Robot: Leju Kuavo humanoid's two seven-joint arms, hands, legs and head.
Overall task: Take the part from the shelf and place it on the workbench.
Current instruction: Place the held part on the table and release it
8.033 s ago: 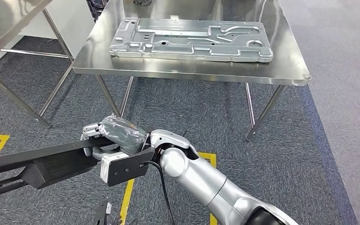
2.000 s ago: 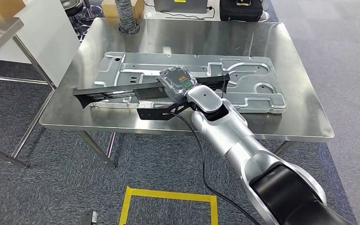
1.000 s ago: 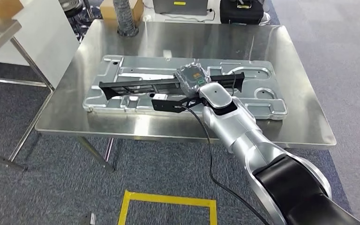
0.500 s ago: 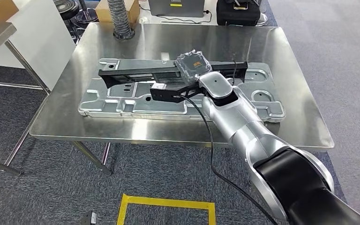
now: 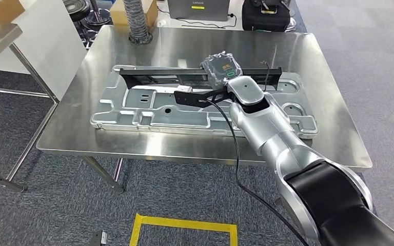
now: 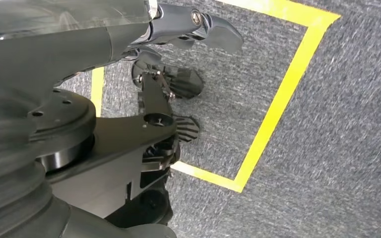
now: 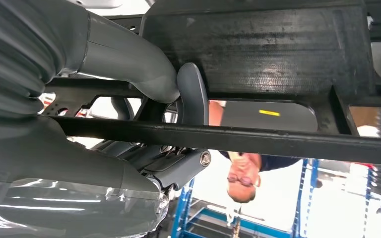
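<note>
Compared with half a second ago, the long black plastic frame part [image 5: 184,76] has slid further toward 12 o'clock across the shiny steel workbench [image 5: 107,133]. It now sits over the far edge of the big stamped grey metal panel [image 5: 149,110] rather than across its middle. A couple of seconds back it was still out near the front edge, so the carry looks basically done to me and what's left is setting it down and letting go.

Left to right: the part's forked end points to 9 o'clock near the panel's left corner. Its long axis runs pretty much straight 9-to-3, parallel to the bench's far edge, with the thin end poking past the wrist toward 3 o'clock. I can't tell if it's touching the panel or hanging just above.

The right hand [image 5: 221,69] has its fingers [image 7: 191,94] wrapped around the part's bar, thumb on the other side. The left hand [image 6: 178,54] hangs over grey carpet with yellow tape [image 6: 273,114], fingers loosely apart, holding nothing.
</note>
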